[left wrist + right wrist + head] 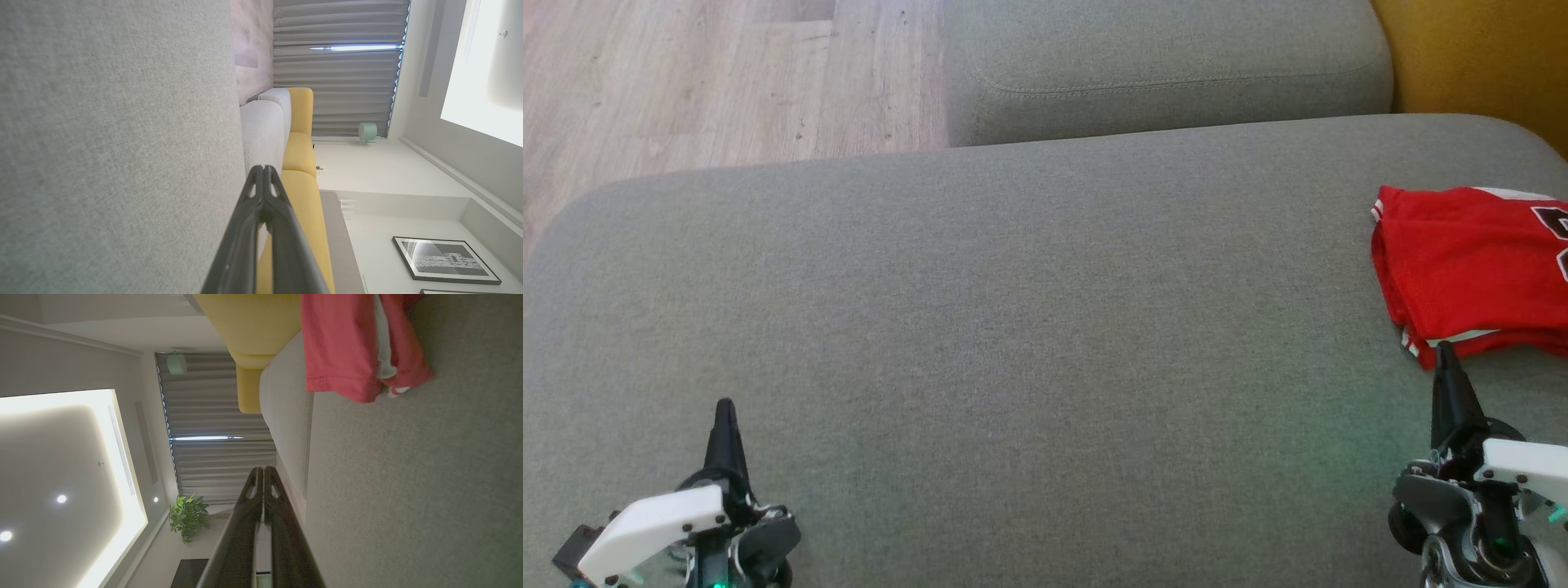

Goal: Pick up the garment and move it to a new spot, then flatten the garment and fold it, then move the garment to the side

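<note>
A: Where's the garment (1470,273)?
B: Folded, at the grey cushion's (1013,327) right side — just past the right gripper (1445,349).
A: Held?
B: No. That one and the left gripper (725,406) are pinched shut, empty. Last step looks done; next, just pull clear.
A: Any writing?
B: Black marks, cut off — unreadable.

Open grey cushion (1013,327) (jersey (1462,261) far right)

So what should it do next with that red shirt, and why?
Probably nothing more: just keep the right gripper shut and pull it clear of the red jersey with white trim, which is already folded and at the side. That gripper is shut and empty, its tip just short of the jersey, which lies in layers at the right end of the grey fabric cushion. The left gripper, also shut, sits far off.
</note>
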Motion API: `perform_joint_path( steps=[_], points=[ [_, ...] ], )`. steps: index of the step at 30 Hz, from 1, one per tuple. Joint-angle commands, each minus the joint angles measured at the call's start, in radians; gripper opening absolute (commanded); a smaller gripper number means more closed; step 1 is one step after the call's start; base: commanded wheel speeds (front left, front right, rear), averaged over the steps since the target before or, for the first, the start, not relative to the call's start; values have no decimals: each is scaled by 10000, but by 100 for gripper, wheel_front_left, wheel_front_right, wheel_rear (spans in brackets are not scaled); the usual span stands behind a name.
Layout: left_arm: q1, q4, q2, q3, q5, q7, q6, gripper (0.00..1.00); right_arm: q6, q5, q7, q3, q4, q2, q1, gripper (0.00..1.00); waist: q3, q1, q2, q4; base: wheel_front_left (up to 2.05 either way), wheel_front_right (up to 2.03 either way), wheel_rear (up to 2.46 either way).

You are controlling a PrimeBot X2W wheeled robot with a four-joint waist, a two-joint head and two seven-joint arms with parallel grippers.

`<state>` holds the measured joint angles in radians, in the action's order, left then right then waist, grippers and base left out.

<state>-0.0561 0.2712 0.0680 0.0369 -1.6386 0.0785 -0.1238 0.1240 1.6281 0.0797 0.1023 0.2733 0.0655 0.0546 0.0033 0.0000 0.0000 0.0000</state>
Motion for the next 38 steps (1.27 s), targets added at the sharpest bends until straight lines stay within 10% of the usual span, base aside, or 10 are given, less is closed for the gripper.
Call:
perform_joint_path(
  steps=[1,38],
  points=[
    [-487,-279,99,385,-20,39,-69,0,67,56,94,-185,-304,65,506,0,-2,0,0,0,0,0,0],
    [-498,-272,-1,527,99,153,-69,0,67,-42,187,-69,-296,-17,516,0,-2,0,0,0,0,0,0]
  ],
)
